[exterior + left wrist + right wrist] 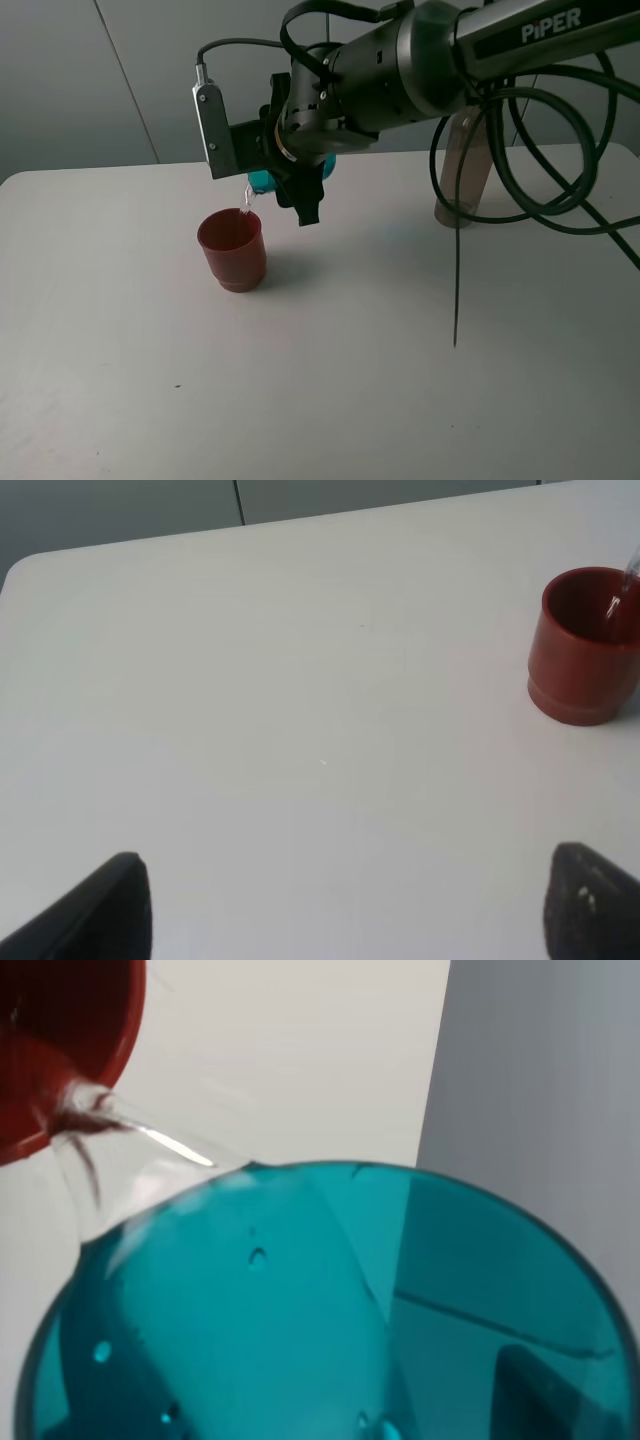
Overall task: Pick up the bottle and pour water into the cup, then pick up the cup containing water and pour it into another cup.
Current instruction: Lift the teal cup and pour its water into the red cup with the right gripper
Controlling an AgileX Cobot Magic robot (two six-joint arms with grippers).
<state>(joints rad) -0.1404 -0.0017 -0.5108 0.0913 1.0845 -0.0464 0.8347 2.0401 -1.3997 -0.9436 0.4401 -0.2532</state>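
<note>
Currently: translucent teal-blue plastic tumbler [262,181], grasped by right fingers [300,190], tipped above opaque dull-red plastic cup [232,250], water streaming in. Smoky grey-brown bottle [463,170] stands well apart. Left fingers [345,905] released. Final pour underway.

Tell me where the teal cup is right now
In the exterior high view the teal cup sits left of centre, tipped in the right gripper just above and right of the red cup, water streaming into it; the bottle stands far right.
</note>
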